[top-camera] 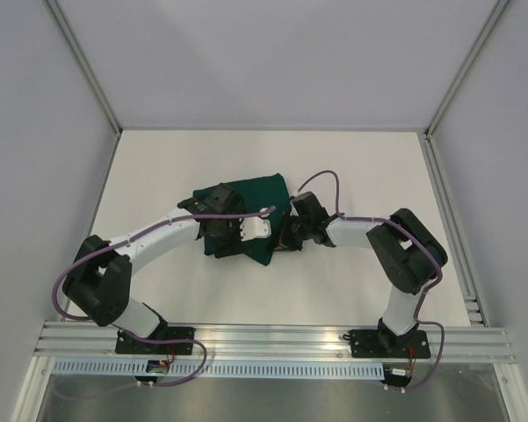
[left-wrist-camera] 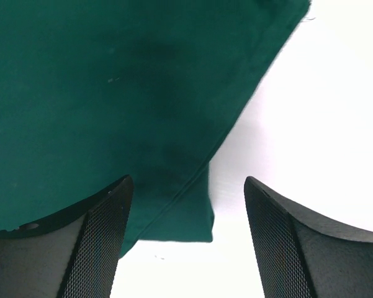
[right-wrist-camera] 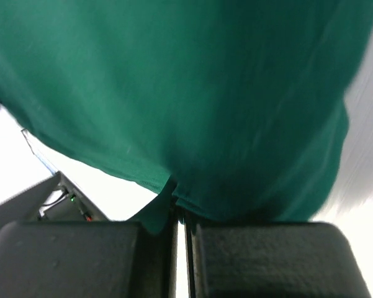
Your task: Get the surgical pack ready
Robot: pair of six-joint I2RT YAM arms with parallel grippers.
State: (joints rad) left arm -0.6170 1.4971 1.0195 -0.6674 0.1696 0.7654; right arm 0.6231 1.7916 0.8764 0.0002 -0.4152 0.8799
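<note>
- Drape (top-camera: 256,195), dark green and bunched, lay at the middle of the counter (top-camera: 360,167), beneath both arms.
- We saw the right pincer (right-wrist-camera: 180,225) pinched tight on its hem.
- We saw the left pincer (left-wrist-camera: 187,186) spread wide and empty, above its corner.

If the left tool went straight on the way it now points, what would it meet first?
Most likely the folded edge of the dark green cloth drape, which sits ahead of the open left tool; white table surface lies just beside it. Depth is unclear.
</note>
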